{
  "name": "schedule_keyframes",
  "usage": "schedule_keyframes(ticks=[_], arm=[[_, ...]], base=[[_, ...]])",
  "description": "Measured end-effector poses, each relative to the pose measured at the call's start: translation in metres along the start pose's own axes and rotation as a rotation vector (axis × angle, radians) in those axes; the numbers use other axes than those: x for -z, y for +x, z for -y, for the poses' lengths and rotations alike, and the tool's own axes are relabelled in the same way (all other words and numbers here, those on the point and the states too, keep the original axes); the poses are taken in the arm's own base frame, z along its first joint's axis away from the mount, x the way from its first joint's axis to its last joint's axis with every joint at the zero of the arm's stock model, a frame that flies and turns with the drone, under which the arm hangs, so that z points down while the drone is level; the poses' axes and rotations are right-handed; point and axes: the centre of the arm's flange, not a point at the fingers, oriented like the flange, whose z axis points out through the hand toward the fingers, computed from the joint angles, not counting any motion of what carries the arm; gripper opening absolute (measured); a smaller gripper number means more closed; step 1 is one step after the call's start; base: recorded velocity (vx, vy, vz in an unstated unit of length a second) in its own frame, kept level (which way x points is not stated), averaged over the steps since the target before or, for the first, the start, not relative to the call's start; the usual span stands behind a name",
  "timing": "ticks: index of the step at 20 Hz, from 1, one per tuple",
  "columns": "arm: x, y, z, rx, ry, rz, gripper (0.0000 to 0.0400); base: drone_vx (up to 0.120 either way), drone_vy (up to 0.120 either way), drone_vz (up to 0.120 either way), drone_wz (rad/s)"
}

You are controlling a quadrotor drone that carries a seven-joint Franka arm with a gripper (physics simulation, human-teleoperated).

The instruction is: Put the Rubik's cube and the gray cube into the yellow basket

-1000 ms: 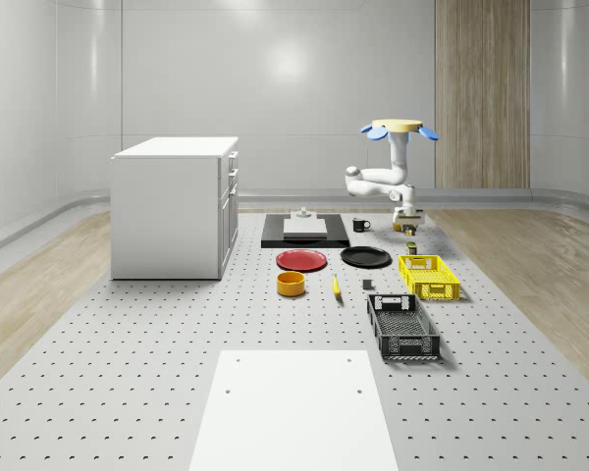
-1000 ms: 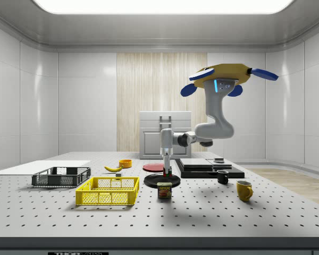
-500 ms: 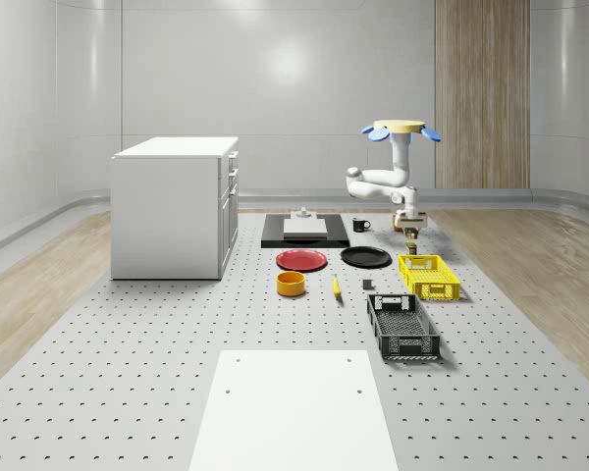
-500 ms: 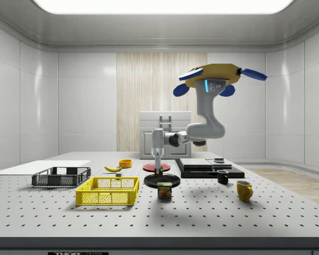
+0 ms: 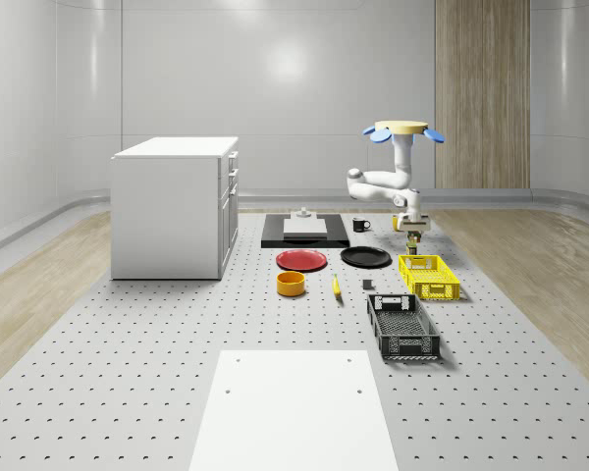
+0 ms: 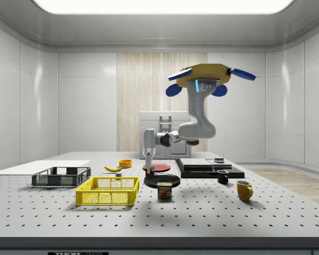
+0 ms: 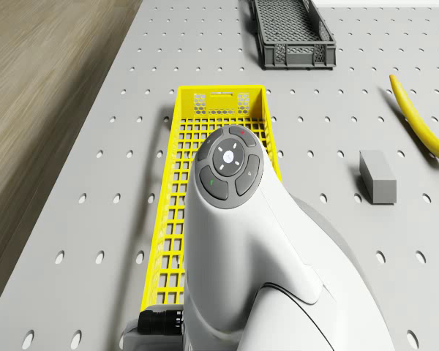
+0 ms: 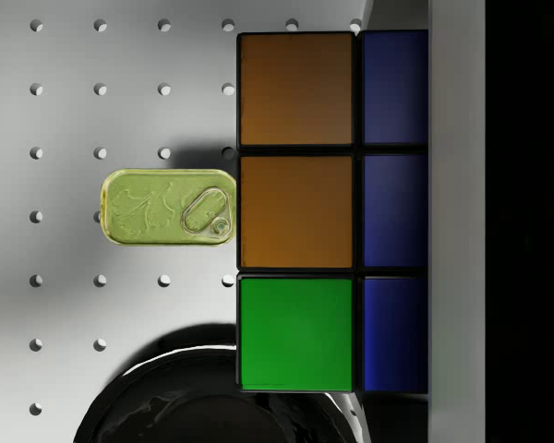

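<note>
From above, I hovered over the far right of the pegboard table, beyond the yellow basket, white walls all round. From the side, my pincer hung above the black plate, right of the basket. My body camera looked down on the basket — the gray cube lay on the table beside it. At the wrist, my pincer pinched the Rubik's cube with a tin to its left.
</note>
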Motion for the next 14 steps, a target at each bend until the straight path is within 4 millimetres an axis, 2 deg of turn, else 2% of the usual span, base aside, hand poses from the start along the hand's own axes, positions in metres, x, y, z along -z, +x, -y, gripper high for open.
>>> schedule_keyframes(ticks=[14], arm=[[0.0000, 0.0000, 0.0000, 0.000, 0.000, 0.000, 0.0325]], base=[[0.120, 0.000, 0.000, 0.000]])
